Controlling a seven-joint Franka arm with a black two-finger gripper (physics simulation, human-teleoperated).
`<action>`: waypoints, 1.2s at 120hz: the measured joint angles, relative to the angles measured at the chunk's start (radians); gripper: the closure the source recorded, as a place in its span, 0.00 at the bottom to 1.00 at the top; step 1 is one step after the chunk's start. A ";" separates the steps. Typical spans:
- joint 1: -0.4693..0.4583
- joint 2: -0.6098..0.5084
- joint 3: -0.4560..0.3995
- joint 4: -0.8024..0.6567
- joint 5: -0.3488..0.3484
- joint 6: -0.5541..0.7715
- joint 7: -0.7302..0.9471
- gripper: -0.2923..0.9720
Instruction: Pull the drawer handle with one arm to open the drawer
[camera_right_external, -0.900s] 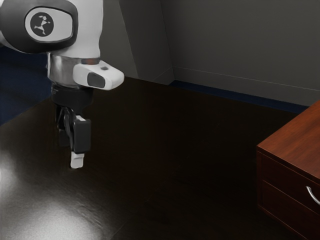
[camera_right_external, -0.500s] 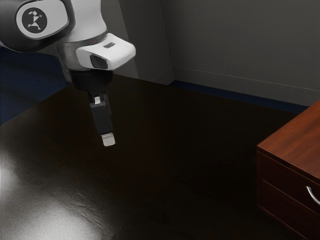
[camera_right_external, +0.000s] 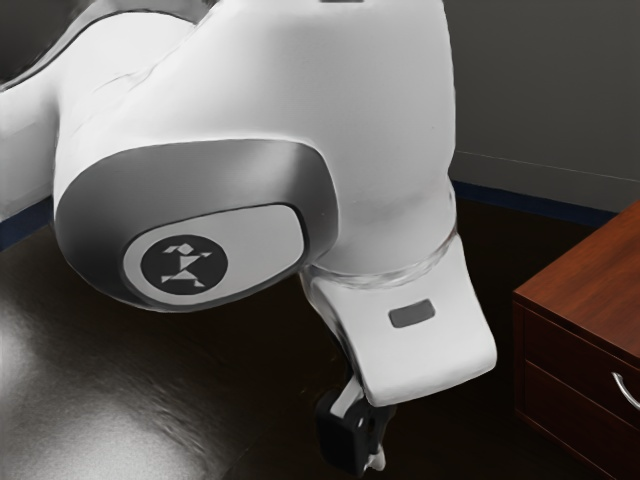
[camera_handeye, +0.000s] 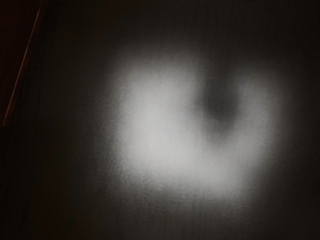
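Hand now low at 6 o'clock of the exterior view. Half a second ago it hung near 10 o'clock. The arm has swung across and looms large in front. Whether the hand is apart or together: cannot tell. It holds nothing and touches nothing, just above the dark floor. The drawer handle lies at 3 o'clock from the hand, well apart. The drawer sits flush in the cabinet, unmoved.
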 joint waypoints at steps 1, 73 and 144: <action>-0.001 0.000 0.000 -0.006 0.001 0.010 0.004 0.23; -0.057 0.163 0.001 -0.063 0.115 0.526 0.163 0.31; -0.058 0.297 0.007 -0.063 0.155 0.735 0.223 0.61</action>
